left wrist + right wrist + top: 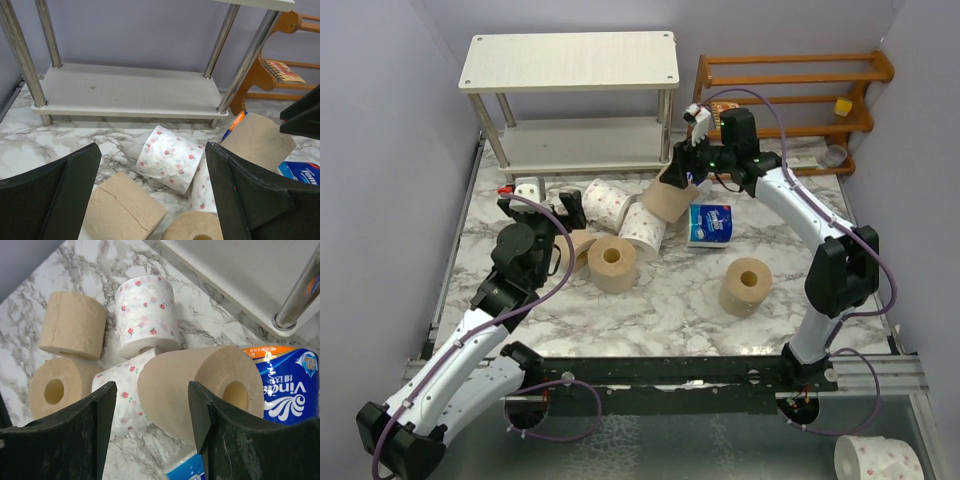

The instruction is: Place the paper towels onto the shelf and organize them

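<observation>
Grey-and-white marble table (670,310) fills the floor of a box with pale purple walls. The right gripper (152,390) has its black fingers apart and grips nothing. It hangs just over a plain tan paper towel roll (200,375), which lies tilted on a white roll with pink dots (120,390). Just right of that tan roll lies a blue-and-white wrapped roll (287,385).

The left gripper (152,150) is spread wide with nothing in it. It is at the left end of the pile, near a second dotted roll (170,157) and a squashed tan roll (122,210).

An upright tan roll (612,263) stands nearer, and a lone tan roll (746,285) stands to its right. All these rolls are on the table.

The two-tier whitish shelf with shiny metal legs (570,60) stands at the far left. An orange-brown wooden rack (790,75) stands at the far right.
</observation>
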`<act>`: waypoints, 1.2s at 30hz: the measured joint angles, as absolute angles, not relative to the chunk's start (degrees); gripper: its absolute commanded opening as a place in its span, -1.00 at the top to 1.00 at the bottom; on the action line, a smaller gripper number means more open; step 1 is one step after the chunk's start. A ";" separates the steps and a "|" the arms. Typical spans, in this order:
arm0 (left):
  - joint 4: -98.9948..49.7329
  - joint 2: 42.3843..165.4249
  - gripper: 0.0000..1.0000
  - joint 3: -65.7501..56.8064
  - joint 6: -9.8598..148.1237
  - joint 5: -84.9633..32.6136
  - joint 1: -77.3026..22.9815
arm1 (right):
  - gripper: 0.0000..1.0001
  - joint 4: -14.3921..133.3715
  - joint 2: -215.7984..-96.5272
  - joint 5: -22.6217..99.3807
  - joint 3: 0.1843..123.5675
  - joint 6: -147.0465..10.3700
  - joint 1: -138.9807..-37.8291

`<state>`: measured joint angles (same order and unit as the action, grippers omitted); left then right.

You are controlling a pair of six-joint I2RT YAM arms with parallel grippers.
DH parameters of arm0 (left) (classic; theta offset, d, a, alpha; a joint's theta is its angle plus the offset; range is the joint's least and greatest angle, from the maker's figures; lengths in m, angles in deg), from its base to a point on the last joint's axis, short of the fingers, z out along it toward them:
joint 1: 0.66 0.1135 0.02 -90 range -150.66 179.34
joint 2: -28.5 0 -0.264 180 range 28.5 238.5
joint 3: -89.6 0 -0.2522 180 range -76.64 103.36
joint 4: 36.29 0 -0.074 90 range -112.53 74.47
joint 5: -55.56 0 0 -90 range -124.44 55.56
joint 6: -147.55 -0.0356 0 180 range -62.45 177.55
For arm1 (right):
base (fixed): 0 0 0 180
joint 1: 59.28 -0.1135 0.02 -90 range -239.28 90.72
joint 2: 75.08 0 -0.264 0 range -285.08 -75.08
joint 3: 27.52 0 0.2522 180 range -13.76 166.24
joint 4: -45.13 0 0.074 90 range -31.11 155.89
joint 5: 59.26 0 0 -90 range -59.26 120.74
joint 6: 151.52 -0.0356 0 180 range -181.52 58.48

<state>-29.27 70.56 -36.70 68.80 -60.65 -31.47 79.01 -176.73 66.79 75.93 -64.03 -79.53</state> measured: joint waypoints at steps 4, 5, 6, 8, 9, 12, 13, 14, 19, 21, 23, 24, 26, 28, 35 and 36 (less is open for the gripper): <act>-29.23 70.78 -0.79 -36.70 68.80 -60.65 -31.47 | -0.16 79.04 -176.73 61.44 75.93 -60.77 -82.54; -29.23 70.78 -0.79 -36.70 68.80 -60.65 -31.47 | -0.15 79.04 -176.73 60.30 75.93 -60.16 -82.50; -29.23 70.78 -0.79 -36.70 68.82 -60.65 -31.47 | -0.14 79.04 -176.73 59.60 75.93 -59.85 -82.39; -29.23 70.82 -0.79 -36.70 68.82 -60.65 -31.47 | -0.14 79.04 -176.73 58.05 75.93 -58.74 -82.11; -29.23 70.82 -0.79 -36.70 68.80 -60.65 -31.47 | -0.14 79.04 -176.73 57.09 75.91 -58.10 -82.02; -29.23 70.82 -0.79 -36.70 68.80 -60.65 -31.47 | -0.14 78.95 -176.73 55.40 75.60 -56.75 -81.76; -29.23 70.82 -0.79 -36.70 68.80 -60.65 -31.47 | -0.13 78.95 -176.73 55.08 75.41 -56.51 -81.71; -29.23 70.85 -0.79 -36.70 68.80 -60.65 -31.47 | -0.13 78.99 -176.73 54.79 75.19 -56.11 -81.71; -29.23 70.91 -0.79 -36.70 68.80 -60.61 -31.47 | -0.13 79.56 -176.75 54.64 75.01 -55.15 -81.71; -29.23 71.06 -0.79 -36.70 68.82 -60.61 -31.47 | -0.14 80.08 -176.79 54.75 75.01 -55.13 -81.71; -29.23 71.33 -0.79 -36.70 68.82 -60.61 -31.47 | -0.14 80.61 -176.84 55.25 75.01 -55.02 -81.71; -29.20 71.48 -0.79 -36.70 68.82 -60.61 -31.47 | -0.14 80.92 -176.88 55.69 74.99 -54.96 -81.71; -29.14 71.63 -0.79 -36.70 68.84 -60.61 -31.47 | -0.14 81.61 -177.12 56.37 74.99 -54.87 -81.71; -28.96 71.72 -0.79 -36.70 68.89 -60.61 -31.47 | -0.14 82.05 -177.56 57.13 75.01 -54.87 -81.71; -28.66 71.74 -0.79 -36.68 68.97 -60.63 -31.47 | 0.08 82.38 -178.80 58.29 74.36 -54.89 -81.71; -28.57 71.74 -0.78 -36.68 68.97 -60.63 -31.47 | 0.23 82.38 -178.80 58.29 74.25 -54.82 -81.71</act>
